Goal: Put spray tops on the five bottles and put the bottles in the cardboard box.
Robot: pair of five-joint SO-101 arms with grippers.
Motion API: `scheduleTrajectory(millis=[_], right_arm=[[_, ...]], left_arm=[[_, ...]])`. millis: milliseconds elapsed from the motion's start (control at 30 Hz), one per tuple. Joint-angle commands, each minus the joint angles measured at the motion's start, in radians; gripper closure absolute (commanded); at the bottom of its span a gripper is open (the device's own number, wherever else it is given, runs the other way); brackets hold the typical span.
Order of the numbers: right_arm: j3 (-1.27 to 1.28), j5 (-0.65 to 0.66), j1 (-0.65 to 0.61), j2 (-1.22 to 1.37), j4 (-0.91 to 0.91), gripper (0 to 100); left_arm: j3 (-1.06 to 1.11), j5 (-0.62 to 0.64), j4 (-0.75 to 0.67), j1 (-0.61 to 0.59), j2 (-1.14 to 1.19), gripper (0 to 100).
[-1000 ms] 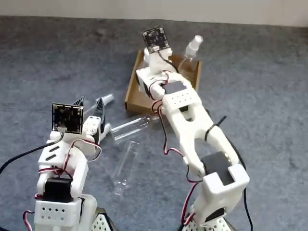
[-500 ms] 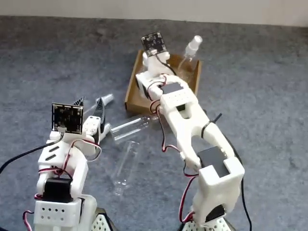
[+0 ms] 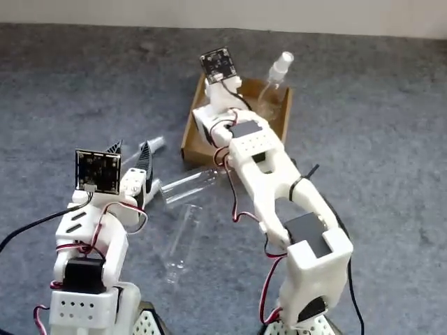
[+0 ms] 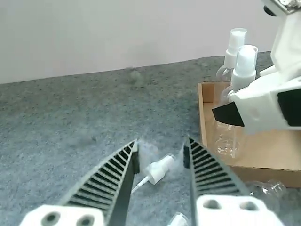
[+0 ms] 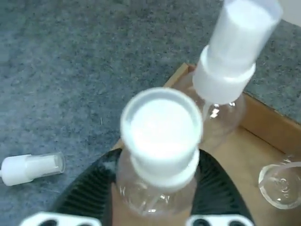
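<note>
Now right jaws open around a capped bottle (image 5: 162, 136) (left jaws spread apart).

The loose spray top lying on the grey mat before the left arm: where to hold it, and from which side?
Hold the spray top by its thick white body, not the thin tube. It lies on its side, so come from above with the open left tool, one finger on each long side.

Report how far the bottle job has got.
Done: three capped bottles stand in the cardboard box. In hand: nothing; the right gripper has opened around one of them. Left: two uncapped bottles lie on the table, and a spray top lies below the open left gripper.
</note>
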Motion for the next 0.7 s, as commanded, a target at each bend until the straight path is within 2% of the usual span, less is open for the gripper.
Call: scheduleTrajectory(millis=[0, 400, 667], right_arm=[[-0.048, 0.006, -0.012, -0.007, -0.019, 85.8], [-0.05, 0.006, -0.013, -0.008, -0.016, 76.9], [-0.05, 0.006, -0.013, -0.082, 0.033, 76.2]], left_arm=[[-0.005, 0.002, -0.02, -0.005, 0.002, 88], [-0.005, 0.002, -0.02, -0.005, 0.002, 88], [-0.005, 0.002, -0.02, -0.005, 0.002, 88]])
